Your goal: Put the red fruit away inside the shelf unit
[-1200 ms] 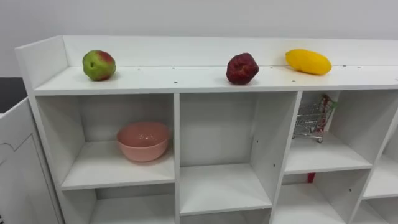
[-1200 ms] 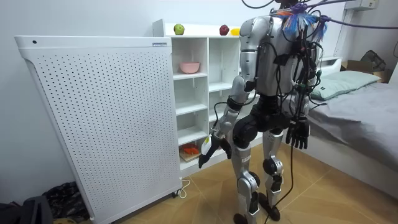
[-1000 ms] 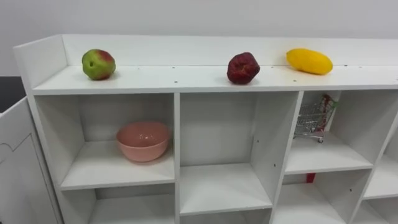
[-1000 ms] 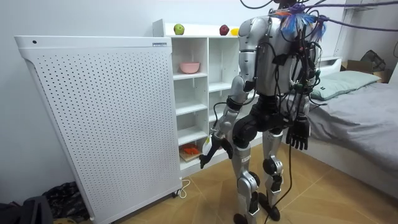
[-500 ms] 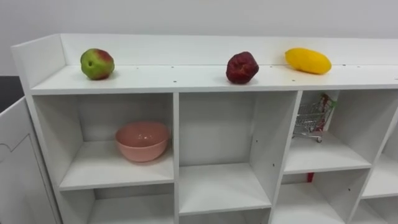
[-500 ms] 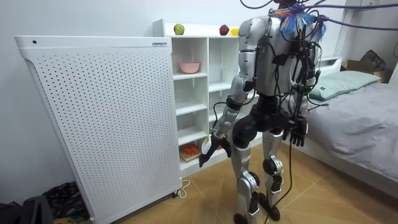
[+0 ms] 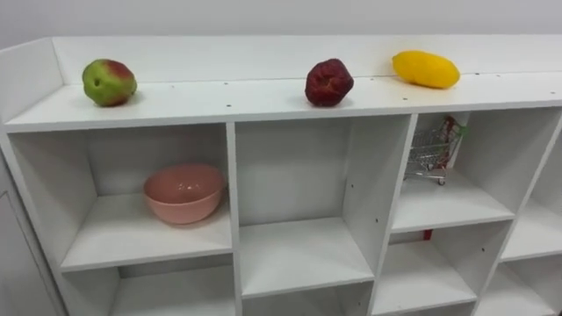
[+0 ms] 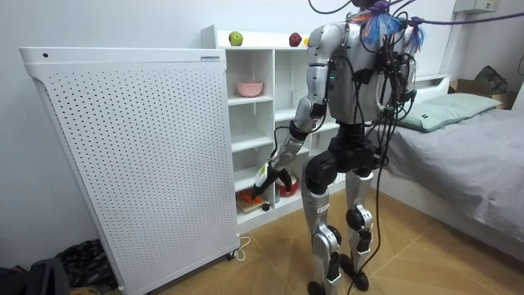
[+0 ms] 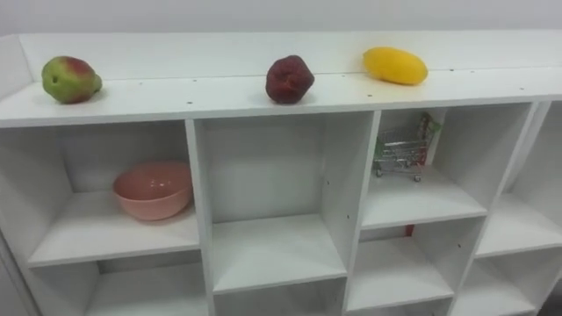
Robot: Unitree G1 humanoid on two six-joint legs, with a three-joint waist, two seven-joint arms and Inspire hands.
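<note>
Three fruits lie on the top board of the white closet [image 7: 263, 107]: a green-red apple [image 7: 109, 82] at the left, a dark red fruit [image 7: 329, 82] in the middle and a yellow mango [image 7: 425, 68] at the right. In the room view I stand facing the closet [image 8: 254, 123]. My left hand [image 8: 262, 185] reaches forward toward the lower shelves, holding nothing. The fruits, the apple [image 8: 236, 38] among them, lie well above it.
A pink bowl [image 7: 183, 192] sits in the upper left compartment and a small wire shopping cart [image 7: 432, 156] in the upper right one. The middle compartment holds nothing. A tall perforated white panel [image 8: 131, 156] stands at the closet's left; a bed [image 8: 467, 156] lies to my right.
The eye views have shifted, bringing the closet closer. My left arm swung forward and up toward the lower shelves. My right hand rose from beside my thigh. The fruits have not moved.
</note>
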